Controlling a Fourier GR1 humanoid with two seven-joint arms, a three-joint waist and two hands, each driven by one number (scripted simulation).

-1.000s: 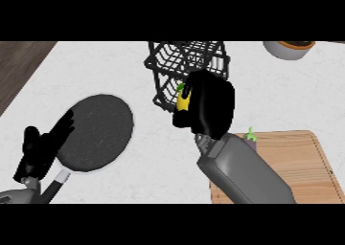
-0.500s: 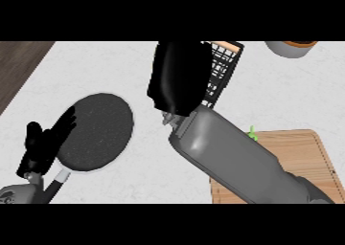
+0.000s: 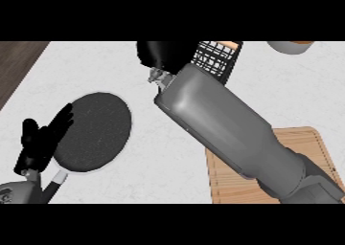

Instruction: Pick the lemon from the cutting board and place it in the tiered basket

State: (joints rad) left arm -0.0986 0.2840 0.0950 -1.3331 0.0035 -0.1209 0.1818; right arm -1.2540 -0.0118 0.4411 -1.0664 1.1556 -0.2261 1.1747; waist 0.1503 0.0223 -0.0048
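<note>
The right black hand [image 3: 163,53] reaches over the black wire tiered basket [image 3: 216,60]; I cannot tell its grip (the yellow lemon is hidden). The left black hand [image 3: 40,142] rests open beside the round dark pan [image 3: 94,131]. The wooden cutting board [image 3: 313,153] lies under the grey forearm [image 3: 232,131].

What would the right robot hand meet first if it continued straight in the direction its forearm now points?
Probably the black wire tiered basket: the right robot hand points up and slightly left, at the basket's left edge. Depth is unclear, so it might pass above or beside it.
</note>
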